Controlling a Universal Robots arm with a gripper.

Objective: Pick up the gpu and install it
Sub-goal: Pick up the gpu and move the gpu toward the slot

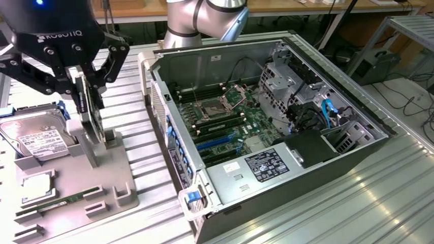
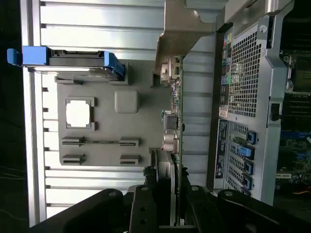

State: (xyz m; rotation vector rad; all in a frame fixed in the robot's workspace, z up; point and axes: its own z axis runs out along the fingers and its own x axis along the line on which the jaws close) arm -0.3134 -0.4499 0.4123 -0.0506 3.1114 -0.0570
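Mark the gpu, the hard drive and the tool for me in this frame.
gpu (image 1: 90, 119), exterior view, on its upright flat face, about mid-height.
hard drive (image 1: 34, 138), exterior view, on its white label.
tool (image 1: 86, 87), exterior view, midway between its fingertips, at the gpu's top edge.

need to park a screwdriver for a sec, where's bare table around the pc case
The widest bare patch is the ribbed table on the exterior view's right of the computer case. A narrow strip runs between case and gray holder tray. The tray is crowded: hard drive, RAM stick, gpu with the fingers shut on it.
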